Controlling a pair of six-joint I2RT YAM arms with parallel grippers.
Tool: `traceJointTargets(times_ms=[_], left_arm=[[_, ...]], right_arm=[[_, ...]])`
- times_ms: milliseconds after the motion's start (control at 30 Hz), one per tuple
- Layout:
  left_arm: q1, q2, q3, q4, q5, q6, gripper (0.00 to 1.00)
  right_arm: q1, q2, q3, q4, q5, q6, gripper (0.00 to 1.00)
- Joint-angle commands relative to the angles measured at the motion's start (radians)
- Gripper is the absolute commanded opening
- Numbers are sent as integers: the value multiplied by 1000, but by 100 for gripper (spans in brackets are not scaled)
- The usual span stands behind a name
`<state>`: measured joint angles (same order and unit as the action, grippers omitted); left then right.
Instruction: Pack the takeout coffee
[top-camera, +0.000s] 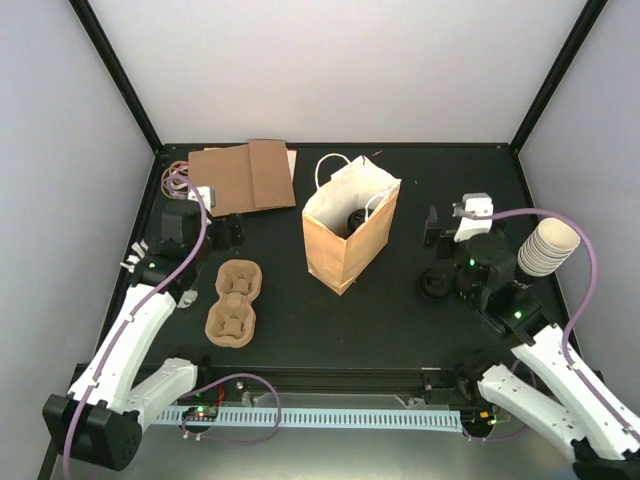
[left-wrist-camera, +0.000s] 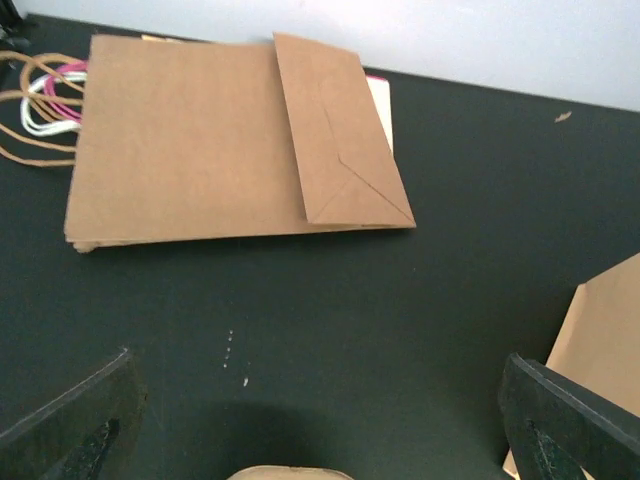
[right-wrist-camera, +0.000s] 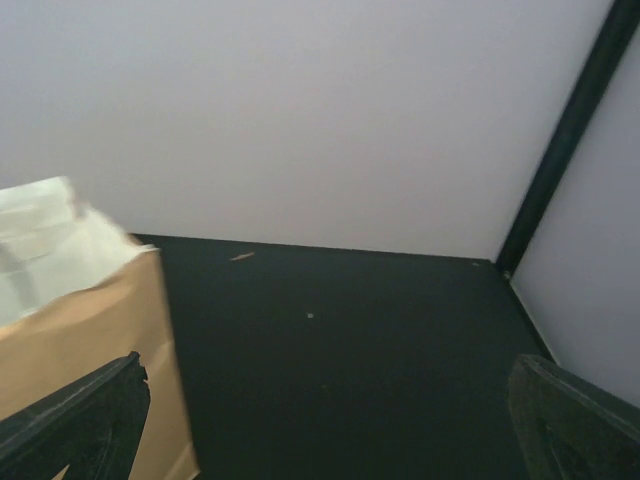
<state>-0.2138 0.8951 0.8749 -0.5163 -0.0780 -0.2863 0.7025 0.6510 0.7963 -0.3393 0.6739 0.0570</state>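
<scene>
One black cup lid (top-camera: 434, 288) lies on the table just left of my right arm. A dark lidded cup (top-camera: 354, 219) shows inside the open upright brown paper bag (top-camera: 345, 250) at the table's middle. The brown pulp cup tray (top-camera: 233, 302) lies left of the bag with bare pockets; its edge shows in the left wrist view (left-wrist-camera: 288, 472). My left gripper (top-camera: 228, 232) (left-wrist-camera: 320, 440) is open and empty above the tray's far end. My right gripper (top-camera: 437, 228) (right-wrist-camera: 320, 440) is open and empty, right of the bag (right-wrist-camera: 90, 340).
Flat brown paper bags (top-camera: 245, 177) (left-wrist-camera: 200, 140) lie at the back left, with looped handles beside them. A stack of cream lidless cups (top-camera: 550, 247) stands at the right edge. The standing bag's corner (left-wrist-camera: 600, 340) is at the left wrist view's right. Walls enclose the table.
</scene>
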Motion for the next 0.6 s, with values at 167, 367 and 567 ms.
traceJointTargets(times_ms=[167, 367, 567], left_arm=[[28, 43, -129, 334, 79, 173, 99], [54, -22, -267, 514, 9, 201, 99], [59, 7, -432, 780, 11, 298, 99]], right_arm=[[-301, 96, -60, 271, -308, 33, 100], [-423, 134, -182, 498, -355, 57, 97], [-574, 162, -300, 625, -473, 87, 98]])
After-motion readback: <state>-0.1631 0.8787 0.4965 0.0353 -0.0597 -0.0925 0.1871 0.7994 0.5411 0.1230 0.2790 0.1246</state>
